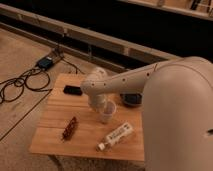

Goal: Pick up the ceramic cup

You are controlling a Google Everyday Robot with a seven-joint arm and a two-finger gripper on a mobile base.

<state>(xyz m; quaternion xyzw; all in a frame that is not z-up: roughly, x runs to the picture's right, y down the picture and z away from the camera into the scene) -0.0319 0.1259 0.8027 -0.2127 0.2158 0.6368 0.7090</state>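
The small white ceramic cup (107, 112) stands upright near the middle of the wooden table (55, 135). My gripper (99, 104) is at the end of the white arm that reaches in from the right. It hangs right over the cup's left side, touching or nearly touching its rim. The arm's wrist hides the fingers.
A dark round bowl (131, 99) sits behind the cup, partly hidden by the arm. A white bottle with a label (116, 136) lies at the front right. A brown snack item (69, 128) lies at the front left, a black flat object (73, 90) at the back left. Cables (20, 82) lie on the floor to the left.
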